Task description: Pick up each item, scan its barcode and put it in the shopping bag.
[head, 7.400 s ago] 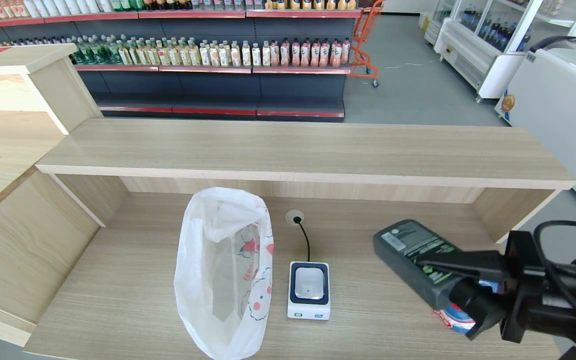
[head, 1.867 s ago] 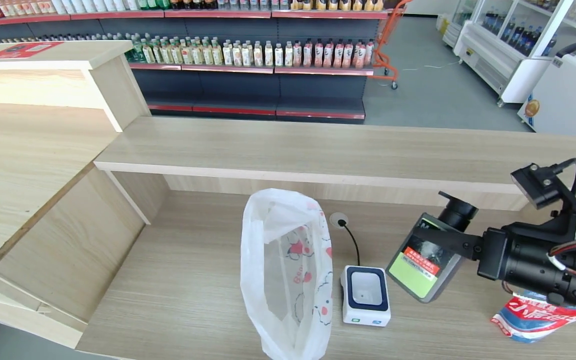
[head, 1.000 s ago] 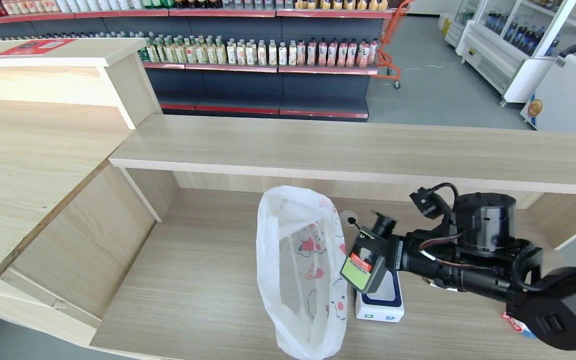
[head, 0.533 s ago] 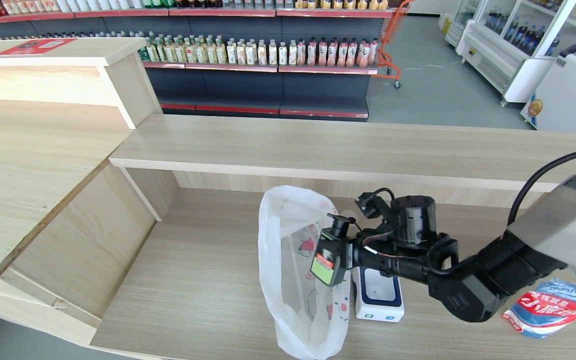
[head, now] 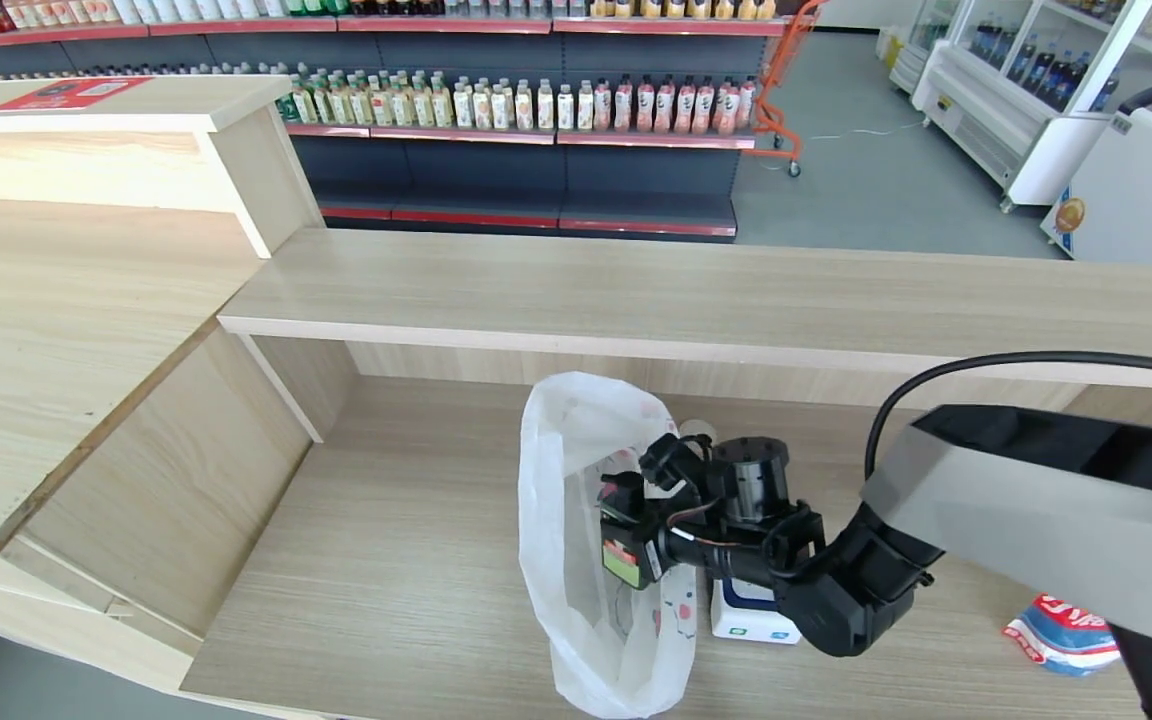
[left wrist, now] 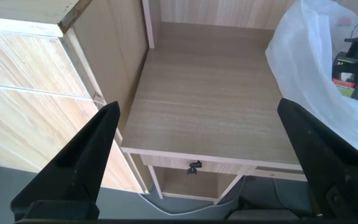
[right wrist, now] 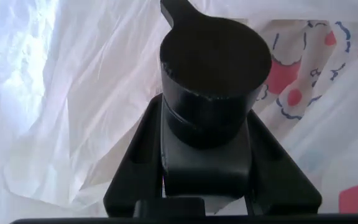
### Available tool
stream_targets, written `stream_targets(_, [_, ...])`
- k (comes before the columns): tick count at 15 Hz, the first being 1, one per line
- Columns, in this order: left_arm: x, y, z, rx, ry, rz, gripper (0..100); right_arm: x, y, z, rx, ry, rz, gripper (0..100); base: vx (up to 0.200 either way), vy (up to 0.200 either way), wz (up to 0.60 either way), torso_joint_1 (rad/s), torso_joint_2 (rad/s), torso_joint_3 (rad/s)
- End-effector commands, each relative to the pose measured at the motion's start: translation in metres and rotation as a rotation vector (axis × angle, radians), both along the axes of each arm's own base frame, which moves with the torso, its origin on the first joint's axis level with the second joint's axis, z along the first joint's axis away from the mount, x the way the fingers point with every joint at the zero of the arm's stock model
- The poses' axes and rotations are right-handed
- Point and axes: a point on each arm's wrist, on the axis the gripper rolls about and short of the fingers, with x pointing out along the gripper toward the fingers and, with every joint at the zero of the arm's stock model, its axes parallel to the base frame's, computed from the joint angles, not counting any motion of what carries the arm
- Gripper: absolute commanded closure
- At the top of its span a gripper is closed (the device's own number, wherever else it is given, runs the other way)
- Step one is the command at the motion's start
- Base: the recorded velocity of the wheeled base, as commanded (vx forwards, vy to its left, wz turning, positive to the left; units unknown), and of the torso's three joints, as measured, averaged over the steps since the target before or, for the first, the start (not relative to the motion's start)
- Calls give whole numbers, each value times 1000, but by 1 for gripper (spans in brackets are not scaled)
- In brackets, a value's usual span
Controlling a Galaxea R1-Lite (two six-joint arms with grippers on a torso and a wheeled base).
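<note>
The dark bottle [head: 622,552] is wholly inside the white bag [head: 566,480]. The right fingers [right wrist: 132,180] are pressed tight on both sides of the bottle, just under its black cap. So the bottle is not dropped yet. It is low enough now, and the fingers only need to let go. I think its beep at the scanner is done, because it is already at the bag, but I cannot tell for sure.

The scanner [head: 751,622] sits on the tabletop [head: 386,560] just beside the bag, partly hidden behind the arm. A red and blue packet [head: 1066,635] lies on the tabletop well away from the bag, on the other side of the scanner. I think it comes next: pick it up, scan it, put it in the bag.

The left fingers [left wrist: 86,162] are spread wide with nothing in them, well away from the bag.

Counting: one bag, one scanner, one bottle and one packet. I see nothing else inside the bag, though its sides hide some of it. That makes no things dropped in, one held inside the bag and one waiting.
</note>
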Motion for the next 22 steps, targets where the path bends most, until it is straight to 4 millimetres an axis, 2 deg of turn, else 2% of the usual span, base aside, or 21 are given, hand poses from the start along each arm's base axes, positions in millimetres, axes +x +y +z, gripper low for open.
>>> stream_targets(1, [0, 0, 0, 0, -1, 0, 0, 7, 12, -24, -25, 5, 20, 100, 0, 0, 0, 0, 0, 0])
stream_targets(2, [0, 0, 0, 0, -1, 0, 0, 8, 14, -25, -23, 0, 24, 100, 0, 0, 0, 0, 0, 0])
stream_targets(3, [0, 0, 0, 0, -1, 0, 0, 8, 17, -24, -17, -4, 30, 0, 0, 0, 0, 0, 0, 0])
stream_targets(6, [0, 0, 0, 0, -1, 0, 0, 3, 14, -3, 76, 76, -12, 0, 0, 0, 0, 0, 0, 0])
stream_targets(8, [0, 0, 0, 0, -1, 0, 0, -5, 4, 15, 147, 160, -62, 0, 0, 0, 0, 0, 0, 0])
stream_targets(12, [0, 0, 0, 0, -1, 0, 0, -17, -37, 50, 205, 295, -158, 0, 0, 0, 0, 0, 0, 0])
stream_targets(14, [0, 0, 0, 0, -1, 0, 0, -18, -43, 75, 281, 352, -203, 0, 0, 0, 0, 0, 0, 0])
stream_targets(16, [0, 0, 0, 0, -1, 0, 0, -31, -51, 114, 404, 402, -237, 0, 0, 0, 0, 0, 0, 0])
stream_targets(18, [0, 0, 0, 0, -1, 0, 0, -42, -65, 133, 428, 396, -262, 0, 0, 0, 0, 0, 0, 0])
stream_targets(21, [0, 0, 0, 0, -1, 0, 0, -60, -77, 149, 443, 343, -269, 0, 0, 0, 0, 0, 0, 0])
stream_targets(22, [0, 0, 0, 0, -1, 0, 0, -73, -85, 174, 441, 264, -305, 0, 0, 0, 0, 0, 0, 0])
